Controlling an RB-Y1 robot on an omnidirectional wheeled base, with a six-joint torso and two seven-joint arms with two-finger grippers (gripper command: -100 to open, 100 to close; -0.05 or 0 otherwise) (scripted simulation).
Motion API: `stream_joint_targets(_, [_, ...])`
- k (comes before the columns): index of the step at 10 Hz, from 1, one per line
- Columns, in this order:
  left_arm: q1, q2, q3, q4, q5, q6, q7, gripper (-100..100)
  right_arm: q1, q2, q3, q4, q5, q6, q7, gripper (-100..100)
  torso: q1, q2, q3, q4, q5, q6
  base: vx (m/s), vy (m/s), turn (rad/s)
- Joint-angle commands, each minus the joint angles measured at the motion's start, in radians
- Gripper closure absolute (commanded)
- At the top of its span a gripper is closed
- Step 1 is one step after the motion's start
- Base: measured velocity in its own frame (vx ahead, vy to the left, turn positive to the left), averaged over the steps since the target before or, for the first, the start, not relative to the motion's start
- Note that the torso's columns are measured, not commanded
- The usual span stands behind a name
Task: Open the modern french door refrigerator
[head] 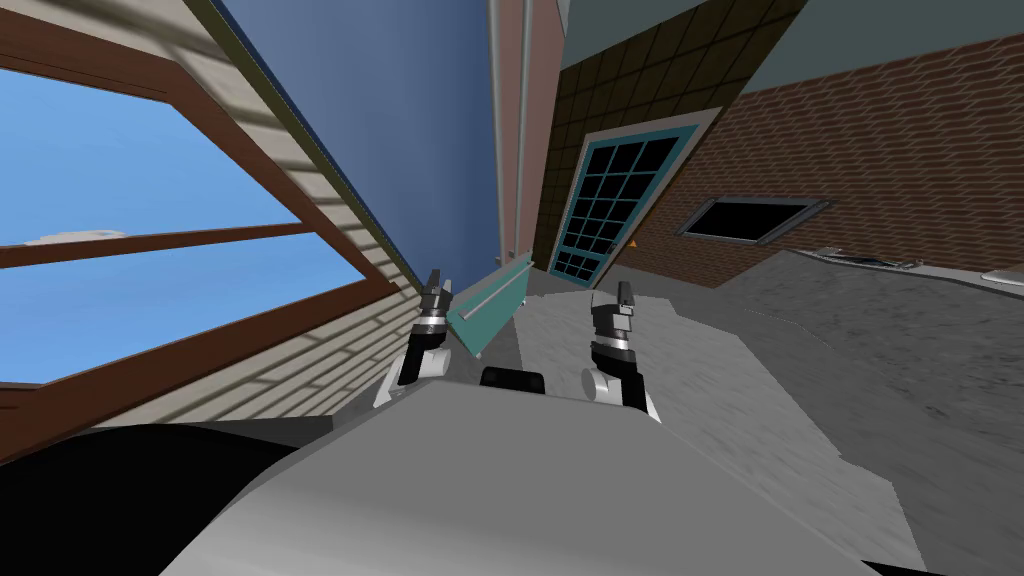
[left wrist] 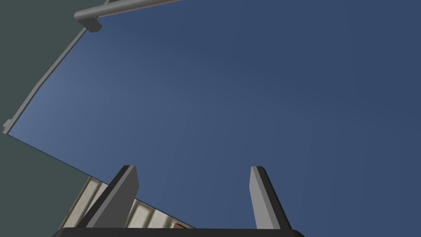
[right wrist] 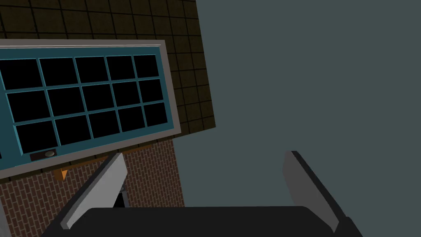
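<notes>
The refrigerator's blue door rises ahead of me, with two long grey handles side by side along its right edge. Below them a teal drawer front with a grey bar handle stands tilted outward. My left gripper is open just left of that drawer front and holds nothing. In the left wrist view its fingers point at the blue door, with a grey handle off to the side. My right gripper is open and holds nothing, out to the right of the refrigerator.
A brown-framed window in a pale siding wall lies at the left. A teal-framed glazed door with black panes and a brick wall stand right of the refrigerator. Mottled grey floor spreads to the right.
</notes>
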Motion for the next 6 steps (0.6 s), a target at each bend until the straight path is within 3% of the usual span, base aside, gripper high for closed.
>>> stream_joint_targets(1, [0.0, 0.0, 0.0, 0.0, 0.0, 0.0, 0.0, 0, 0.0, 0.0, 0.0, 0.0, 0.0, 0.0, 0.0, 0, 0.0, 0.04, -0.082, 0.041, 0.0, 0.0, 0.0, 0.0, 0.0])
stream_joint_targets(6, [0.0, 0.0, 0.0, 0.0, 0.0, 0.0, 0.0, 0, 0.0, 0.0, 0.0, 0.0, 0.0, 0.0, 0.0, 0, 0.0, 0.396, -0.792, 0.396, 0.0, 0.0, 0.0, 0.0, 0.0])
